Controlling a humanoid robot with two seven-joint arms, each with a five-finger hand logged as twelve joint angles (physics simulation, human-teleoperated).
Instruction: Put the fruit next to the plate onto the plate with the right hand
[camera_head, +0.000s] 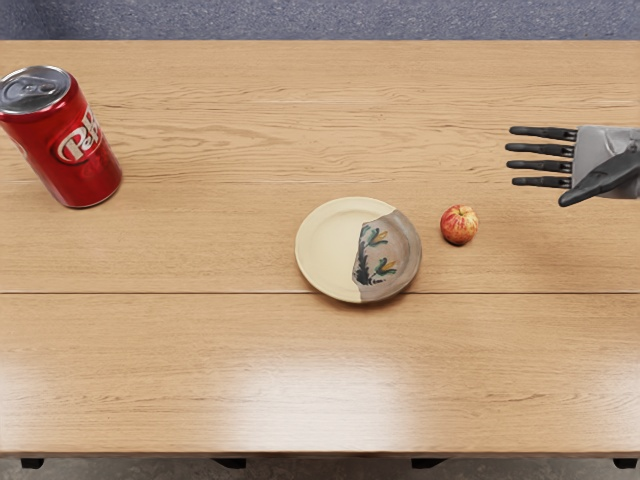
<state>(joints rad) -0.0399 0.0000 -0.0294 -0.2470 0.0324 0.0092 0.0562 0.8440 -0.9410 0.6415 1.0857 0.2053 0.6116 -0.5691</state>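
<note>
Apple (459, 224): red-and-yellow fruit, resting on the wooden surface (300, 370) just beside the right rim of the plate (330, 240), with a narrow gap between them.
Plate: round and cream, with a grey-brown segment on its right side bearing a leaf pattern. It lies near the centre of the surface, its face bare.
Right hand (590, 160): enters from the right edge, farther back than the apple and well to its right. The four fingers are stretched straight and spread toward the left, the thumb angled out below them, and it holds nothing. Only bare wood lies between hand and apple.
Soda can (60, 135): red with a silver top, standing at far left, well apart from plate and fruit.
Open room: bare wood all round the plate and across the whole near half. The far and near edges of the surface are both in view.
Writing: white lettering on the can, only "Pe" legible.
</note>
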